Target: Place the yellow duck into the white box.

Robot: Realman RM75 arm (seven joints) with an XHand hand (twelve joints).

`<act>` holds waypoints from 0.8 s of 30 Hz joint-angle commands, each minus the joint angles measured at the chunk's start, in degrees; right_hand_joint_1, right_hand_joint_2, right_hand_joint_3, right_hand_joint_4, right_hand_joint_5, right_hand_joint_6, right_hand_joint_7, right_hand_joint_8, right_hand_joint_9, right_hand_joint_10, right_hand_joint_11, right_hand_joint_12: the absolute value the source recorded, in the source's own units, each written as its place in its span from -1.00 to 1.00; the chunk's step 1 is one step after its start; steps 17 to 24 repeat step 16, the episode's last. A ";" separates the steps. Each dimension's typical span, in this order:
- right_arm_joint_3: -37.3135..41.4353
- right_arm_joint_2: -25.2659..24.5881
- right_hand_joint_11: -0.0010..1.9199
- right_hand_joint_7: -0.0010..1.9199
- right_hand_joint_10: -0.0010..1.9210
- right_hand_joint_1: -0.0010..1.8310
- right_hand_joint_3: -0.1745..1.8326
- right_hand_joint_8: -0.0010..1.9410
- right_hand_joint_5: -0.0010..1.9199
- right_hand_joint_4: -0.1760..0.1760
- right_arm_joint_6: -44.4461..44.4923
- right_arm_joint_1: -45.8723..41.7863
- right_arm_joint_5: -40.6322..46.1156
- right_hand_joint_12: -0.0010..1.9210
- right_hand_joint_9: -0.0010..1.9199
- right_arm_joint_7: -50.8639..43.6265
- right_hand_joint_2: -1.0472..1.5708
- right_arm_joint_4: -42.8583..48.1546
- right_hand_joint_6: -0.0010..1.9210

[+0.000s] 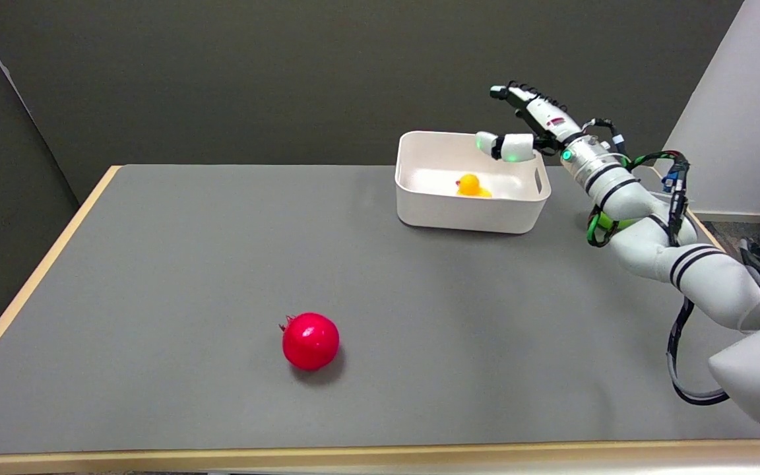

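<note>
Duck [471, 185]: lying inside the box [472, 214], near its middle. Right hand [526, 128]: above the box's right rim, fingers spread, holding nothing (released). Step: placing appears complete. Next: lift the hand clear without knocking the rim. Pomegranate [310, 340]: on the table [156, 264], well apart.

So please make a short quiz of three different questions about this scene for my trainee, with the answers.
1. True or false: the yellow duck lies inside the white box.
2. Which thing lies on the table nearest the camera? A) red pomegranate B) green cup C) blue block
3. Fill in: the right hand is above the box, fingers apart, holding ____.

Key: 1 true; 2 A; 3 nothing.
</note>
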 commanded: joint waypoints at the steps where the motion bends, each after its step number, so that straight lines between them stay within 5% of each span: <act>1: 13.41 2.69 -0.97 -0.96 -0.55 -0.45 0.17 -0.66 -0.92 0.11 13.73 -16.57 36.07 -0.02 -1.00 0.36 0.25 12.75 -0.53; 8: 19.47 2.82 -1.00 -0.77 -0.30 -0.68 0.12 -0.64 -0.81 -0.08 26.72 -32.21 62.84 0.15 -0.94 0.41 0.29 20.48 -0.55; 16: 18.50 1.42 -1.00 -0.78 -0.30 -0.71 0.13 -0.64 -0.84 -0.15 35.29 -42.45 64.67 0.13 -0.94 18.67 0.31 14.96 -0.58; 24: 18.50 1.42 -1.00 -0.78 -0.30 -0.71 0.13 -0.64 -0.84 -0.15 35.29 -42.45 64.67 0.13 -0.94 18.67 0.31 14.96 -0.58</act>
